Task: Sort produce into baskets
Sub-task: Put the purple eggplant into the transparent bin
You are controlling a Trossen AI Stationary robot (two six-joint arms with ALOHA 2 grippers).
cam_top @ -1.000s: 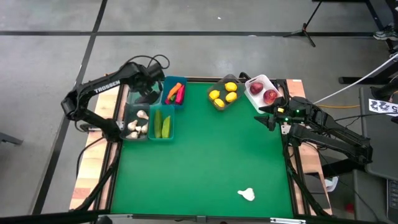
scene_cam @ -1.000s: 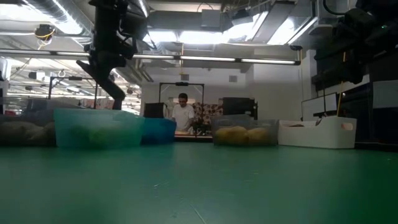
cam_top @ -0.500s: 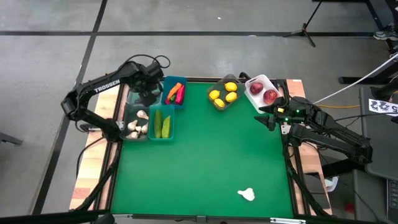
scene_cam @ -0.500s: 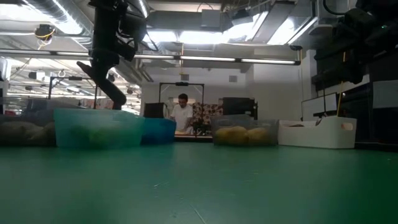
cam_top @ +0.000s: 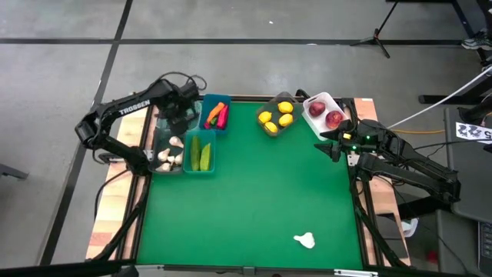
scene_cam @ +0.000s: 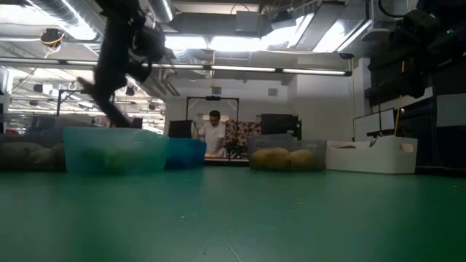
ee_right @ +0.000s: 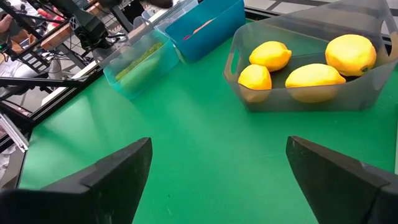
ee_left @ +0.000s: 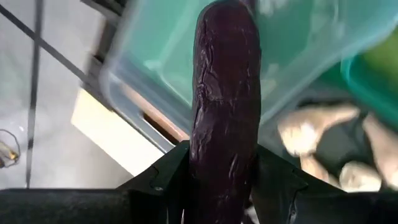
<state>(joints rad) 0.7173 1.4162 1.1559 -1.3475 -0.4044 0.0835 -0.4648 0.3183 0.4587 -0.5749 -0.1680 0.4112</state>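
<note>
Swinging outward now, the left gripper (cam_top: 178,112) is carrying its dark purple eggplant (ee_left: 225,106) off the blue basket's (cam_top: 215,114) side and over the clear green basket (cam_top: 162,123) at the worktop's (cam_top: 254,200) far left corner, jaws clamping the eggplant across its width, probably so it drops in flat. Garlic bulbs (cam_top: 171,153) are sitting in the grey tub just beside. Lemons (ee_right: 308,65) are filling their basket. Over by the apples (cam_top: 327,115), the right gripper (ee_right: 214,177) is waiting, jaws spread wide, while one garlic (cam_top: 305,240) is lying loose near the front.
</note>
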